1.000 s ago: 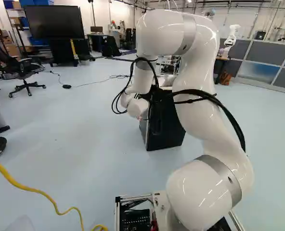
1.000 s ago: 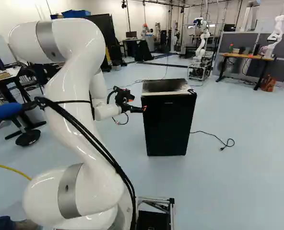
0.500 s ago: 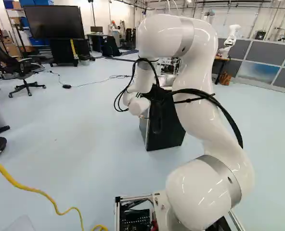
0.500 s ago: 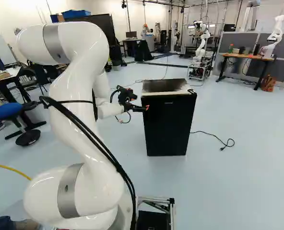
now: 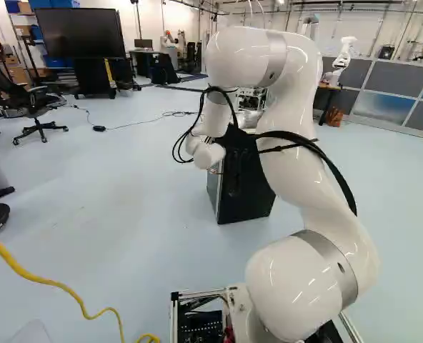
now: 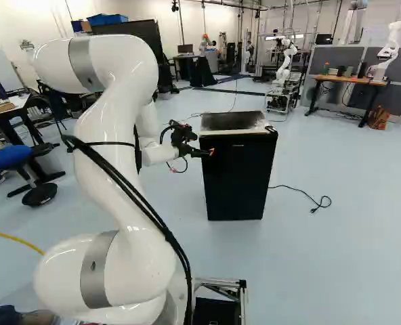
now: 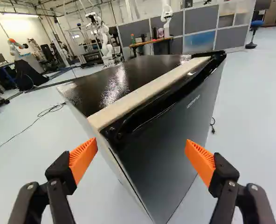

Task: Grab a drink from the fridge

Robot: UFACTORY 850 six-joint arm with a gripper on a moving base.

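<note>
The drink is out of sight, presumably inside the fridge [image 6: 238, 179], behind its closed door [image 7: 175, 133]. The gripper [image 7: 140, 151], its 2 fingers wide and empty, has shifted farther across the fridge's near upper corner, probably lining up to open it.

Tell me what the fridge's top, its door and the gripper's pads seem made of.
Fridge top: perhaps metal or laminate, glossy dark; it shows bright glare.
Door: probably painted metal, with a smooth, soft sheen.
Pads: matte orange, likely rubber or soft plastic, given the ribbing.
</note>
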